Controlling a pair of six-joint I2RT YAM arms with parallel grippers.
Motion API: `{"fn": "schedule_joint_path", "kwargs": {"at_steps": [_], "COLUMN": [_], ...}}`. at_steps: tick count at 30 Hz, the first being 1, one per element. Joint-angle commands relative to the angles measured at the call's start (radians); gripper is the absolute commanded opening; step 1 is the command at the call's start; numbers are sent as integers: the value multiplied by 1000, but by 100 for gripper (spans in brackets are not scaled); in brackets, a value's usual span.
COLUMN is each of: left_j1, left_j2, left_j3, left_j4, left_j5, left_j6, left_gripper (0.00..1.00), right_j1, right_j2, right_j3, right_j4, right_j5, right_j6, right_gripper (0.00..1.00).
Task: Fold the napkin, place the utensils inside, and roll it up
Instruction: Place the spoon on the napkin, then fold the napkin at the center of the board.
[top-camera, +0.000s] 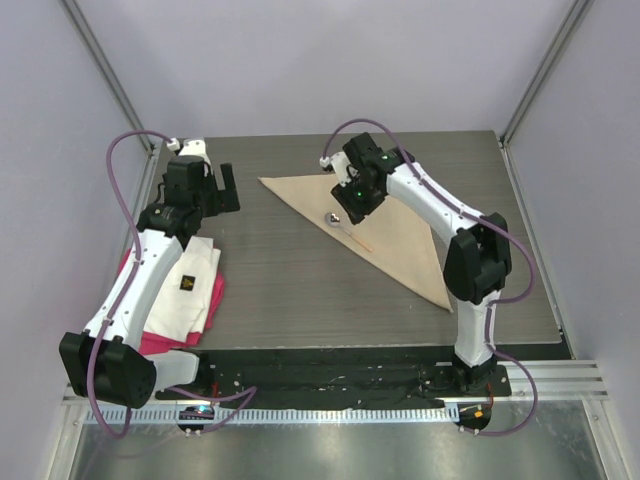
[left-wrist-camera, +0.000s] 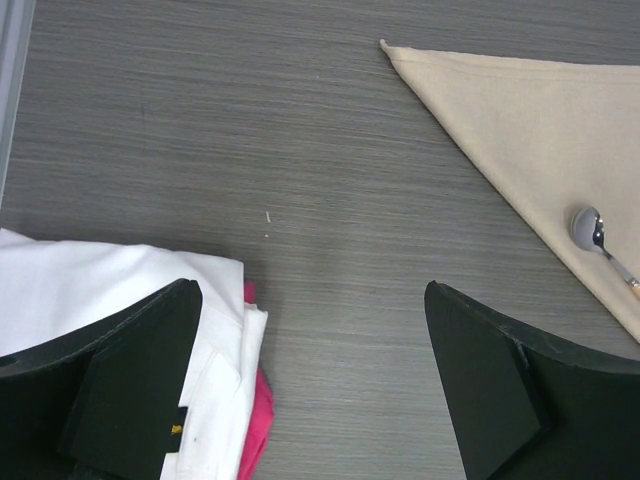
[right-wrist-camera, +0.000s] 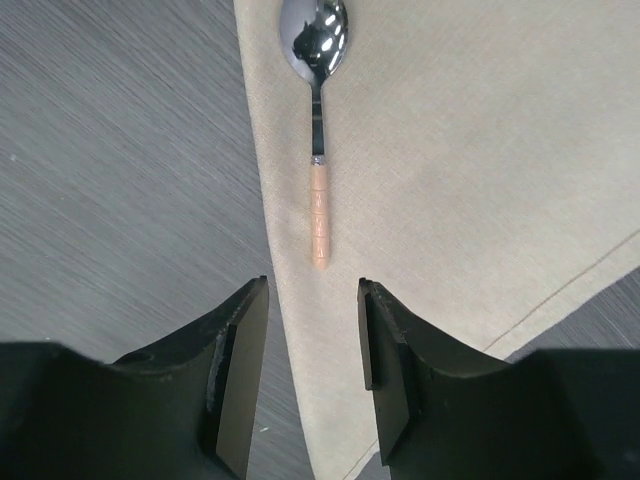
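The beige napkin (top-camera: 400, 245) lies on the table, folded into a triangle. The spoon (top-camera: 345, 228) rests on it close to the long folded edge, with its silver bowl toward the left. My right gripper (top-camera: 350, 210) hovers just over the spoon. In the right wrist view the spoon (right-wrist-camera: 318, 150) lies on the napkin (right-wrist-camera: 450, 180), its handle end just ahead of my right gripper (right-wrist-camera: 313, 285), which is open and holds nothing. My left gripper (top-camera: 218, 190) is wide open over bare table, left of the napkin. In its wrist view the left gripper (left-wrist-camera: 310, 290) faces the napkin (left-wrist-camera: 540, 110) and the spoon (left-wrist-camera: 595, 235).
A white cloth with a dark logo (top-camera: 190, 285) lies on a pink-red cloth (top-camera: 160, 343) at the left, under the left arm. The same white cloth (left-wrist-camera: 90, 290) and pink cloth (left-wrist-camera: 258, 420) sit beneath the left finger. Enclosure walls ring the dark table (top-camera: 300, 290).
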Motion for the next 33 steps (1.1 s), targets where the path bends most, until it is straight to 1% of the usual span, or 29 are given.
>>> {"fn": "schedule_joint_path", "kwargs": {"at_steps": [1, 5, 6, 8, 9, 10, 11, 12, 13, 14, 16, 18, 20, 22, 23, 26, 27, 31, 33], "left_j1": [0, -2, 0, 0, 0, 0, 0, 1, 0, 0, 1, 3, 6, 14, 15, 34, 38, 54, 57], "left_j2": [0, 29, 37, 74, 92, 111, 153, 175, 198, 248, 298, 365, 408, 486, 543, 624, 676, 769, 799], "left_j3": [8, 15, 16, 19, 21, 27, 30, 33, 42, 47, 57, 70, 81, 114, 140, 179, 203, 251, 275], "left_j4": [51, 62, 69, 103, 118, 132, 166, 186, 203, 226, 293, 359, 399, 434, 447, 485, 490, 551, 553], "left_j5": [31, 62, 68, 83, 88, 94, 115, 126, 137, 146, 146, 126, 114, 113, 119, 143, 166, 194, 198], "left_j6": [-37, -97, -134, -177, -222, -255, -281, -302, -357, -379, -433, -464, -493, -516, -522, -550, -560, -582, -586], "left_gripper": [100, 100, 100, 100, 99, 98, 98, 97, 96, 95, 93, 89, 88, 85, 83, 77, 77, 69, 66], "right_j1": [7, 5, 7, 5, 5, 5, 7, 7, 5, 7, 5, 7, 5, 7, 8, 7, 5, 7, 5], "right_j2": [-160, -269, -292, -368, -397, -425, -488, -520, -548, -606, -657, -707, -732, -764, -786, -810, -822, -838, -836], "right_j3": [-56, -142, -181, -225, -276, -304, -340, -405, -436, -494, -539, -582, -605, -617, -631, -650, -651, -662, -662], "right_j4": [89, 195, 219, 299, 330, 398, 437, 480, 550, 584, 664, 695, 721, 738, 744, 757, 757, 755, 757], "right_j5": [14, 57, 57, 112, 111, 107, 91, 79, 74, 30, 18, 4, 4, 4, 7, 22, 34, 42, 42], "right_j6": [75, 130, 156, 189, 221, 239, 261, 278, 316, 328, 373, 393, 416, 427, 430, 440, 440, 448, 448], "right_gripper": [49, 49, 49, 49, 49, 48, 48, 48, 48, 49, 50, 50, 50, 50, 50, 51, 51, 52, 53]}}
